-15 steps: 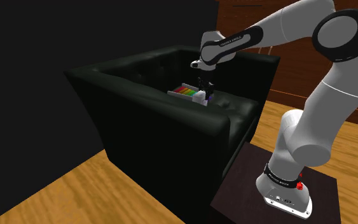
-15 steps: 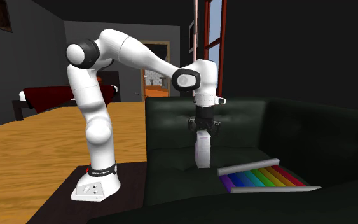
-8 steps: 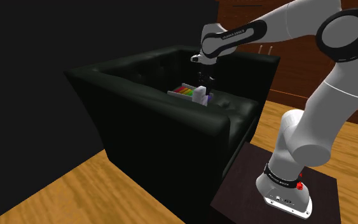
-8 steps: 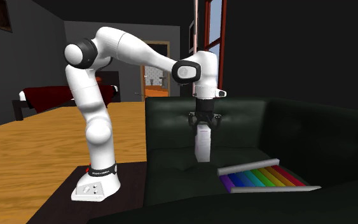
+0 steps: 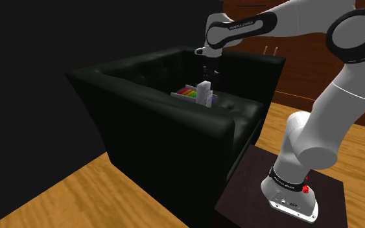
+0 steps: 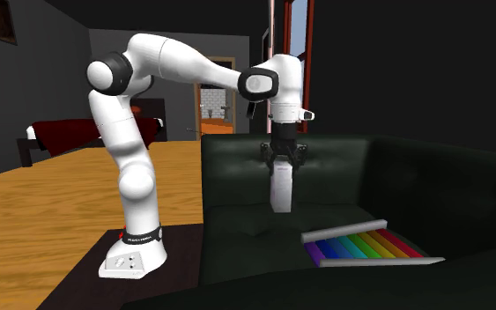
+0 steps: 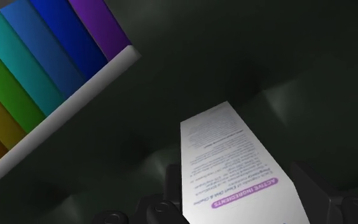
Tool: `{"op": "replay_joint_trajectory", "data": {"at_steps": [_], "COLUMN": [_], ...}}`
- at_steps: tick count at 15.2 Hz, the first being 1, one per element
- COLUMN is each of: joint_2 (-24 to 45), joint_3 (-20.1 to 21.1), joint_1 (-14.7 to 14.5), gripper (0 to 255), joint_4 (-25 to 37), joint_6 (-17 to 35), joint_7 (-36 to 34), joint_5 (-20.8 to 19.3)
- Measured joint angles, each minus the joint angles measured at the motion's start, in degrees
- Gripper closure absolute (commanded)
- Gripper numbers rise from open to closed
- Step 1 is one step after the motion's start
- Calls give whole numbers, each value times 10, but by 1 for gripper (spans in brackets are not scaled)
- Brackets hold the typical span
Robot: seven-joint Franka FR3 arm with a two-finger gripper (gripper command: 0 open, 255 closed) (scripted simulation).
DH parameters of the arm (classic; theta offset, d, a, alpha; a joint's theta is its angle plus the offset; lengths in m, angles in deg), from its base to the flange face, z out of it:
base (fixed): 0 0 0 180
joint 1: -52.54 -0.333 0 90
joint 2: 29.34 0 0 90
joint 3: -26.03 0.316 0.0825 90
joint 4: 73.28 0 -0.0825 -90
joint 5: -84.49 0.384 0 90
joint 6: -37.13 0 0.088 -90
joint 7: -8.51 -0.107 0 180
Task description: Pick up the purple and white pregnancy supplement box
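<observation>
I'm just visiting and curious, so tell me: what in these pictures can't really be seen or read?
- Wrist view: the box's fine print is too small to read; only a purple heading stands out.
- Wrist view: the rainbow-striped tray is cut off by the picture's edge.
- Shoulder view: the box covers part of the tray.
- Second exterior view: the gripper covers the box's top end.

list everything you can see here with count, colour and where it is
armchair: one, black, beside the stand
box: one, white with purple print, upright over the seat, clasped at its top
rainbow-striped board: one, grey-edged, lying on the seat beside the box
floor: one, wooden, around the armchair
stand: one, dark, under the arm's base
arm: one, white with dark joints, reaching over the armchair
gripper: one, black, shut on the box
</observation>
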State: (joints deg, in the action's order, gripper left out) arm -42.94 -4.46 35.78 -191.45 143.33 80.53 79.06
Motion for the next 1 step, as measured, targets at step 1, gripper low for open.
{"op": "replay_joint_trajectory", "data": {"at_steps": [1], "joint_2": [-1], "joint_3": [0], "joint_1": [0], "gripper": [255], "joint_4": [4], "joint_6": [-5], "joint_7": [0], "joint_5": [0]}}
